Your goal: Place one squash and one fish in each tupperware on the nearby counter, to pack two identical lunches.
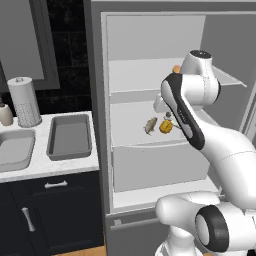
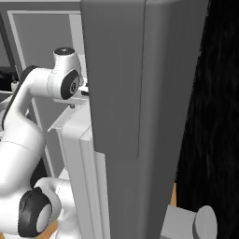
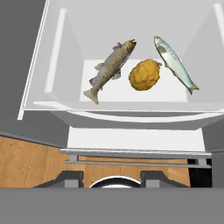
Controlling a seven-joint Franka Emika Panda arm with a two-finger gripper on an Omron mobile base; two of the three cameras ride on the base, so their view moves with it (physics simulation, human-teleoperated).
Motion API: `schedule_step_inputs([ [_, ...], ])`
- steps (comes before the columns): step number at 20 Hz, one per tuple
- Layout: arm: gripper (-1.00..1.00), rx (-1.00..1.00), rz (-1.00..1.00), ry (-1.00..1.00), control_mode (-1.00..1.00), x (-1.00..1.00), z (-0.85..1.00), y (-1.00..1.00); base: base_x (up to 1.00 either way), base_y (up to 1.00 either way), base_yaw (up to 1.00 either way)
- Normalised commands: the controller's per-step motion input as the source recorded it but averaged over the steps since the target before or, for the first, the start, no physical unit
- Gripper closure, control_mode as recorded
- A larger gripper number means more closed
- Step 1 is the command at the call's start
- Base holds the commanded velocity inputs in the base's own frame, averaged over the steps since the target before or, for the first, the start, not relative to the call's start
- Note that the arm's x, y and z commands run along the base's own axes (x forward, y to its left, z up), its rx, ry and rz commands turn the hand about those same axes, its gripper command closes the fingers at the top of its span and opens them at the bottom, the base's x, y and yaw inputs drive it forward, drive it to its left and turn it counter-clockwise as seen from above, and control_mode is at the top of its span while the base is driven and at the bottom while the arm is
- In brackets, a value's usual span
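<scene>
Basically nothing is packed yet. The open fridge (image 1: 150,125) takes up most of the left base view, and the arm (image 1: 200,120) reaches into it at middle-shelf height. The fridge door (image 2: 140,93) blocks most of the right base view, so that side tells little.

The counter (image 1: 45,165) sits left of the fridge, over dark cabinets (image 1: 50,210). One tupperware (image 1: 70,136), the darker tray, lies on it with nothing inside. A second shallow basin at the far left edge (image 1: 15,147) also has nothing in it; I cannot tell if it is the other tray or the sink.

The middle shelf (image 3: 131,78) carries the food, seen from the hand camera: a brown fish (image 3: 110,68) lying diagonally, an orange squash (image 3: 145,75) just beside its head end, and a silvery fish (image 3: 175,62) on the squash's other side. They are close, apparently not touching. A bit of orange on the upper shelf (image 1: 176,69) may be the second squash, mostly hidden by the arm.

The gripper (image 3: 112,177) has its fingers wide apart with nothing between them, held back from the shelf.

All four placements are left, judging by this. Obstacles: the shelf's front lip, the tight spacing of the three items, and the door crowding the right. A paper towel roll (image 1: 24,101) and a small bottle (image 1: 5,114) stand behind the trays, out of the way.
</scene>
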Motion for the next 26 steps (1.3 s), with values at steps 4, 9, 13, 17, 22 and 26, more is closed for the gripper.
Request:
schedule_step_inputs([
  [4,-1.0,0.0,0.0,0.0,-1.0,0.0,-0.02,0.0,0.0,0.0,0.0],
  [9,-1.0,0.0,0.0,0.0,-1.0,0.0,0.0,0.0,0.0,0.0,0.0],
  [13,-1.0,0.02,-0.01,-0.01,-1.0,-0.1,-0.03,-0.15,0.0,0.0,0.0],
  [17,-1.0,0.01,-0.05,0.02,-1.0,-0.12,-0.55,-1.0,0.0,0.0,0.0],
  [22,-1.0,-0.01,-0.19,-0.09,-1.0,0.01,-0.79,-0.76,0.0,0.0,0.0],
  [26,-1.0,0.04,-0.13,-0.39,-1.0,0.36,-0.57,0.02,0.0,0.0,0.0],
])
